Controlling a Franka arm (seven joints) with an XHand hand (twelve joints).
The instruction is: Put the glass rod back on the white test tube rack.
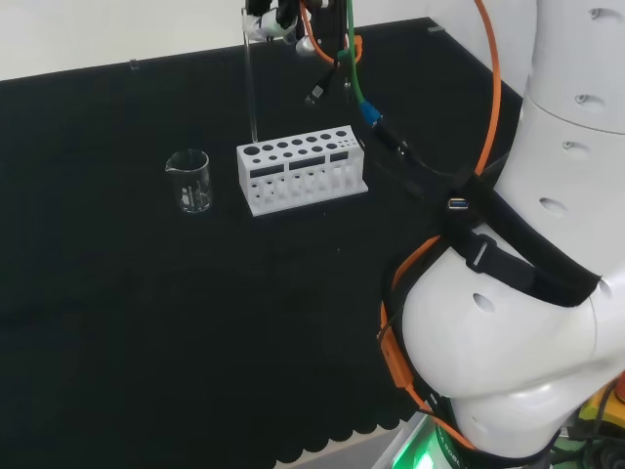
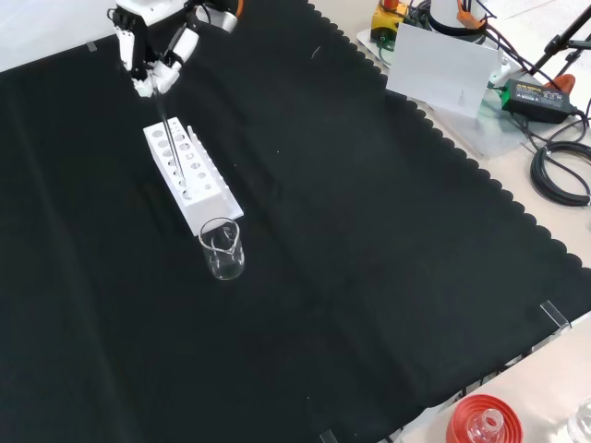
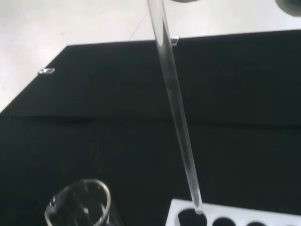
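Black-and-white hand [image 2: 148,57]: at the top left of the front view, fingers curled round the upper end of the glass rod; at the top edge of the head view it is cut off by the frame.
Glass rod [image 1: 250,83]: clear, straight, pinched at its top by the hand; hangs close to upright in the head view, slightly tilted in the wrist view.
Rod tip: in the wrist view the lower end meets the rim of an end hole of the rack; whether it has gone into the hole cannot be told.
White test tube rack [image 1: 301,168]: a long block with rows of round holes on top, standing on the worktop directly below the hand; its end nearest the beaker lies under the rod.
Beaker [image 1: 189,180]: clear glass, upright, contents not discernible; just beside the rack's left end in the head view, nearer the camera than the rack in the front view, apart from it.
Worktop [image 2: 369,240]: covered with black cloth with a scalloped edge.
Red ribbed ring [image 2: 484,421]: beyond the cloth's edge at the bottom of the front view, well apart from the rack.
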